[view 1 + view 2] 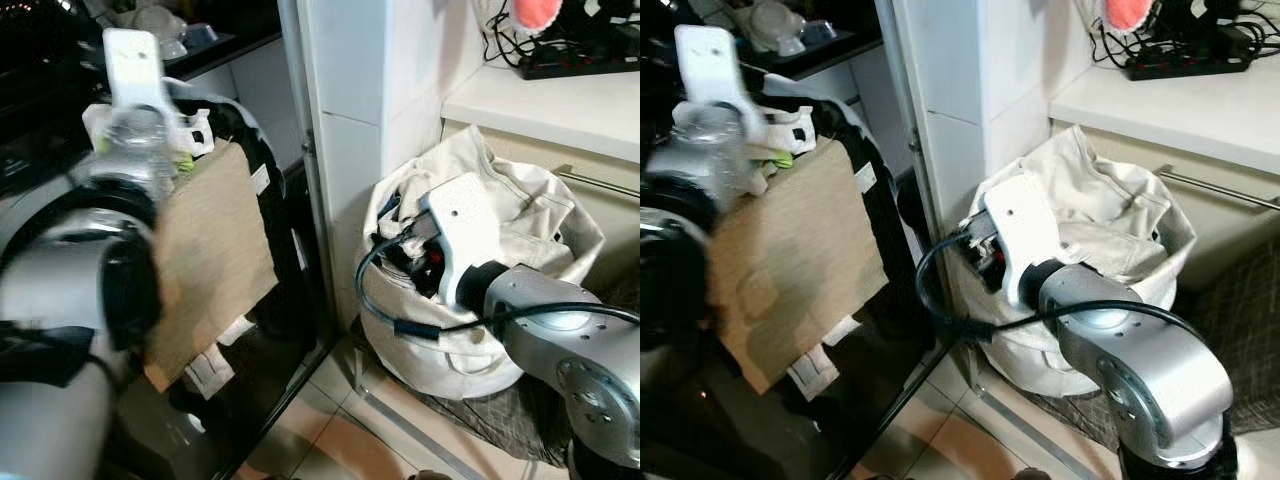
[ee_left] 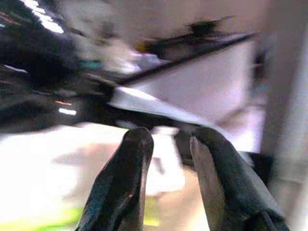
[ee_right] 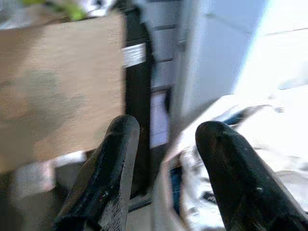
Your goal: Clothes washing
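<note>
A tan cardboard sheet lies over a heap of dark and white things (image 1: 200,125) on the left. A cream laundry bag (image 1: 530,215) stuffed with pale clothes stands on the right against the cabinet. My left arm (image 1: 135,70) is raised in front of the heap. In its wrist view the left gripper (image 2: 168,137) is open with nothing between the fingers, and the picture is blurred. My right arm (image 1: 465,235) reaches over the bag's mouth. The right gripper (image 3: 166,127) is open and empty, between the tan cardboard (image 3: 57,86) and the bag's rim (image 3: 168,159).
A white tiled pillar (image 1: 350,100) separates the heap from the bag. A counter (image 1: 560,100) at the back right carries a black power strip (image 1: 580,60) and cables, with a metal rail (image 1: 600,182) below. A dark cloth (image 1: 490,420) lies under the bag on the tile floor (image 1: 330,420).
</note>
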`<state>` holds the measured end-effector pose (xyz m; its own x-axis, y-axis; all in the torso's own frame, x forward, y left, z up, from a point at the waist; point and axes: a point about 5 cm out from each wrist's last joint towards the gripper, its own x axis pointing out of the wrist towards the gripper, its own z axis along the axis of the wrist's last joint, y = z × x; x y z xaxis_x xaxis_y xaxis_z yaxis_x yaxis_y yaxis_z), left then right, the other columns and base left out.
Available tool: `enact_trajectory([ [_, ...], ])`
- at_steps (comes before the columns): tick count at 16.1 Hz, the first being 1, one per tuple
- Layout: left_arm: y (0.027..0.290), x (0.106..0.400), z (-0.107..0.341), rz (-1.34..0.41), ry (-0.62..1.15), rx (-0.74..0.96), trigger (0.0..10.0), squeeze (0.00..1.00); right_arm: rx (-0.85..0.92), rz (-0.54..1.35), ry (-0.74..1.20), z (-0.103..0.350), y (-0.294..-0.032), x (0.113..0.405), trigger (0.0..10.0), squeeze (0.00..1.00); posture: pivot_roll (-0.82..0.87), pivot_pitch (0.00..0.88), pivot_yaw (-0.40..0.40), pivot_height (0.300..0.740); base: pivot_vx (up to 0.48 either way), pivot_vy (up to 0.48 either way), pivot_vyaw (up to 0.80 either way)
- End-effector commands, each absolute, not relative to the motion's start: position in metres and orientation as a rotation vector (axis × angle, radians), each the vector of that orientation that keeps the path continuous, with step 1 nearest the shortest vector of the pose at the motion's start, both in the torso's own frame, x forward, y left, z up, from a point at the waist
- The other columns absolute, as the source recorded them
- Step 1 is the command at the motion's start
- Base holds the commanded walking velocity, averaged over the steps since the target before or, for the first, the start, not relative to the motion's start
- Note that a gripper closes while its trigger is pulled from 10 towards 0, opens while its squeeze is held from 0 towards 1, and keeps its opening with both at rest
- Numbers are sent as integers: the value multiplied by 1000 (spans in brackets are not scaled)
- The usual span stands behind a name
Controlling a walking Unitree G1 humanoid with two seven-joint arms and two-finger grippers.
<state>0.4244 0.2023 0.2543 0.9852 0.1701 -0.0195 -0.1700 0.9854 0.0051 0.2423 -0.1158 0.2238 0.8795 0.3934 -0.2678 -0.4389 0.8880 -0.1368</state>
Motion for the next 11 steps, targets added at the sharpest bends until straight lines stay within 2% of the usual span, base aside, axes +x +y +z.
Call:
enact_trajectory([
  [1,200,425,255,137,3,-36,10000,0,-191,390,219,224,-119,246,10000,0,-254,0,190,740,0,0,0],
  [2,163,426,245,-23,-14,-112,10000,0,-204,291,178,222,-128,250,10000,0,-237,0,199,740,0,0,0],
  [3,148,424,235,-81,-35,-118,10000,0,-217,236,123,223,-133,252,10000,0,-216,0,206,740,0,0,0],
  [6,130,412,209,-163,-75,-71,10000,0,-179,117,115,213,-146,254,10000,0,-194,0,193,740,0,0,0],
  [8,120,380,190,-251,-143,-27,10000,0,-95,44,102,203,-157,252,10000,0,-164,0,161,740,0,0,0],
  [9,119,375,189,-270,-147,-42,10000,0,-73,39,98,202,-158,251,10000,0,-164,0,161,740,0,0,0],
  [10,119,354,186,-282,-207,63,10000,0,-104,64,90,198,-158,252,10000,0,-145,0,141,740,0,0,0],
  [11,119,350,185,-286,-216,93,10000,0,-112,70,85,198,-158,253,10000,0,-142,0,140,740,0,0,0],
])
